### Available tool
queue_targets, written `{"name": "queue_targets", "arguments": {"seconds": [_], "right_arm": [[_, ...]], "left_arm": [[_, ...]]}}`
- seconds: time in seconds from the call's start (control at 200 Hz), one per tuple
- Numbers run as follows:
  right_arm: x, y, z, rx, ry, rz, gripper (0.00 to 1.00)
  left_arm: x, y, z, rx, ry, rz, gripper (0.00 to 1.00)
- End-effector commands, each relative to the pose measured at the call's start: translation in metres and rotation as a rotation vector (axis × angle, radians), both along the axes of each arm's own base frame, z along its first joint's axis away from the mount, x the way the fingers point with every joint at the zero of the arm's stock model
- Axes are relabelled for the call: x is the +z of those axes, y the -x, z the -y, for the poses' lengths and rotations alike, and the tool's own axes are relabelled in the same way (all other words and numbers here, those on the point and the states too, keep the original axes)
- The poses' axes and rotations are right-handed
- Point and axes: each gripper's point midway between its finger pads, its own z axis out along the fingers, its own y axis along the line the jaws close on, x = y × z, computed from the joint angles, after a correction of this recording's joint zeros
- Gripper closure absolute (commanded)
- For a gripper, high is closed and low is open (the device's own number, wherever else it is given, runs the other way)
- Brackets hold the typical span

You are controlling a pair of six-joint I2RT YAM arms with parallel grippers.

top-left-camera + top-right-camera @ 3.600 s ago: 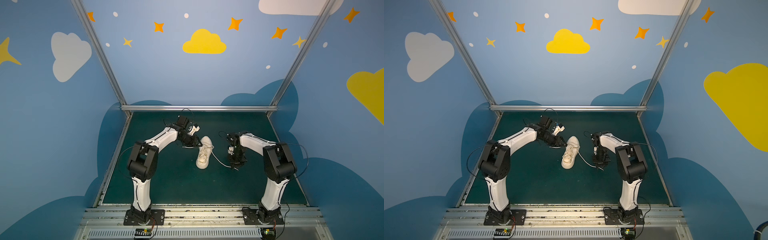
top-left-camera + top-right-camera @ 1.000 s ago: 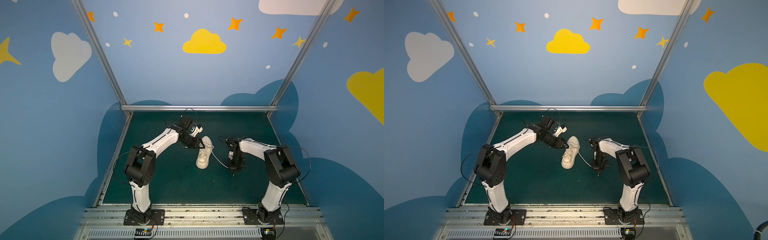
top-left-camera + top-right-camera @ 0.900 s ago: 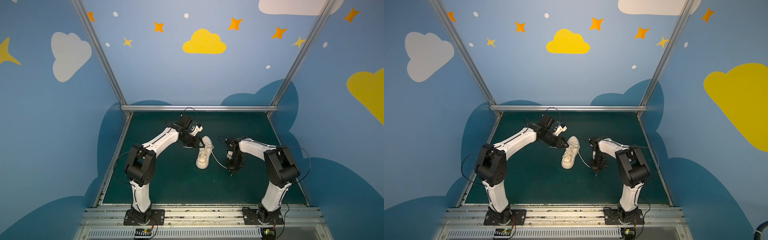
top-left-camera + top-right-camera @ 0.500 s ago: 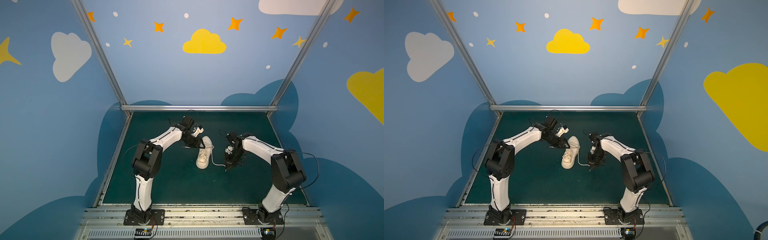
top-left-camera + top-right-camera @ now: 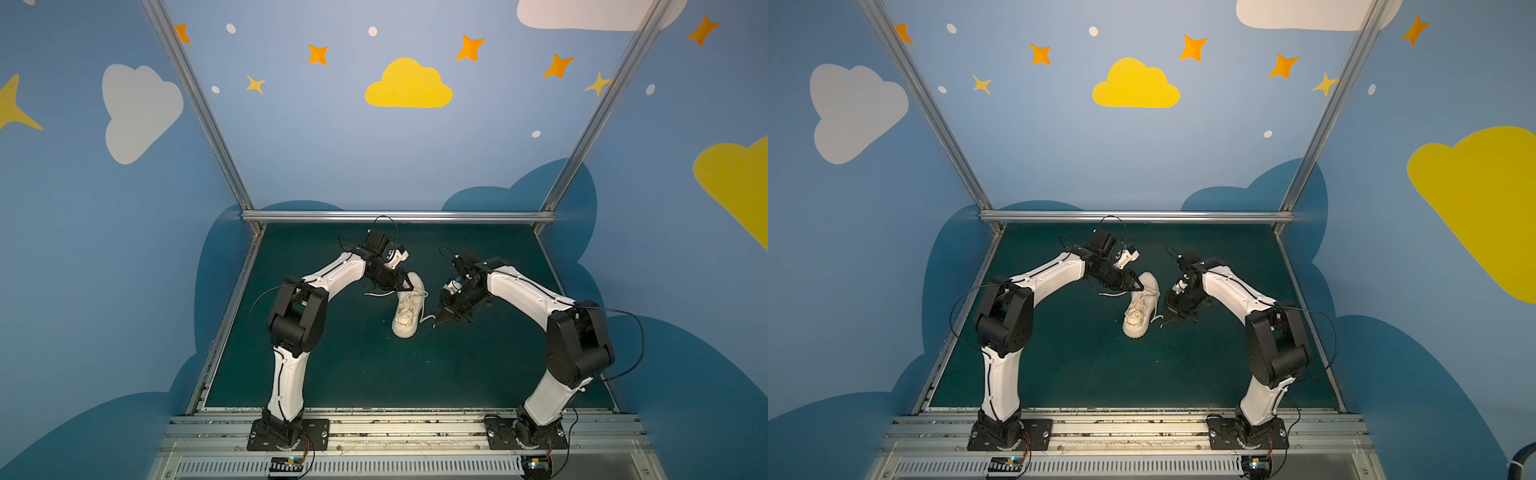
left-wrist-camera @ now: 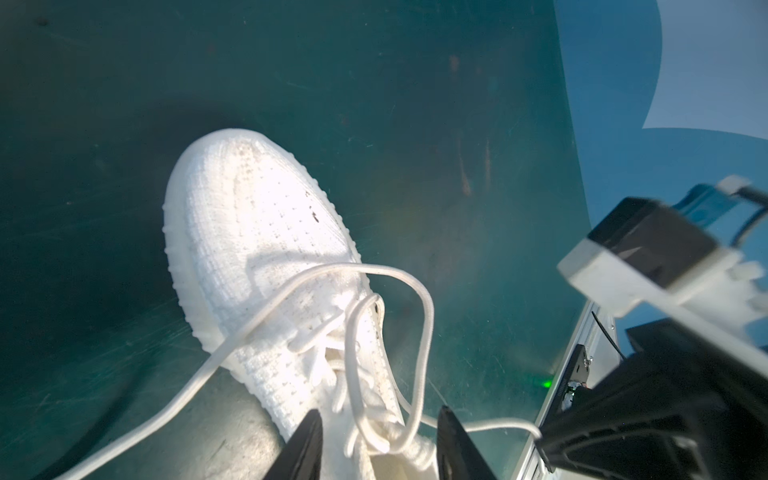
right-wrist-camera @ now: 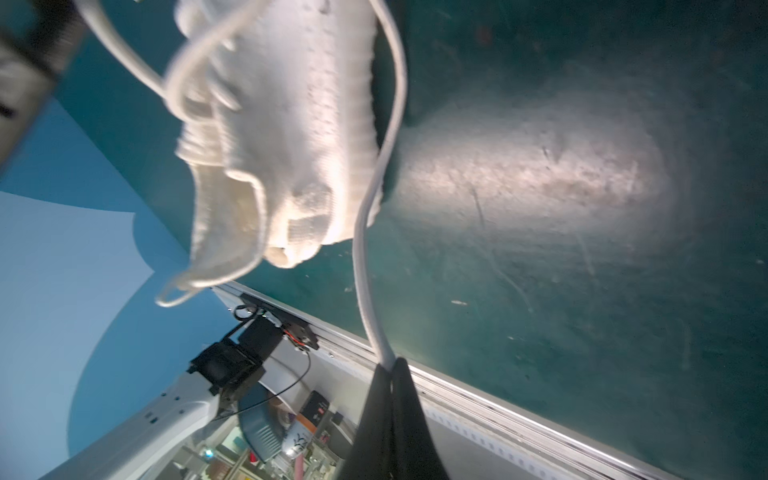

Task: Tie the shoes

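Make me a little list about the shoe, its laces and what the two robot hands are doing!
shoe: one, white, lying on the green mat
laces: loose, no bow seen
left gripper: fingers open, one on each side of the laces near the shoe's opening
right gripper: fingers shut on one of the laces, which runs back to the shoe

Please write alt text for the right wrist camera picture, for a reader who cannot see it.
The shut right gripper pinches a white lace, which runs from its tips to an off-white knit sneaker lying on the dark green mat. The sneaker is blurred; a metal rail crosses behind the gripper.
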Motion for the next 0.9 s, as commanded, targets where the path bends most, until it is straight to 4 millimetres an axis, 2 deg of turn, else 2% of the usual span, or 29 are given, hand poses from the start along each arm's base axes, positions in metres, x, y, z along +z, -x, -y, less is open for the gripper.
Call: {"name": "queue_targets", "arguments": {"seconds": [0.0, 0.255, 0.436, 0.761, 0.896], "right_arm": [[0.006, -0.010, -0.008, -0.071, -0.058, -0.052, 1.00], [0.020, -0.037, -0.019, -0.242, -0.243, -0.107, 1.00], [0.022, -0.054, -0.026, -0.332, -0.317, -0.120, 1.00], [0.021, -0.074, -0.030, -0.412, -0.359, -0.118, 1.00], [0.019, -0.081, -0.029, -0.435, -0.357, -0.113, 1.00]], "left_arm": [[0.003, -0.006, 0.005, 0.000, 0.024, 0.005, 0.56], [0.000, -0.006, 0.007, -0.006, 0.027, -0.003, 0.65], [-0.001, -0.002, 0.008, -0.017, 0.034, -0.022, 0.68], [-0.008, 0.005, 0.011, -0.027, 0.019, -0.041, 0.69], [-0.012, 0.008, 0.009, -0.026, 0.011, -0.045, 0.74]]}}
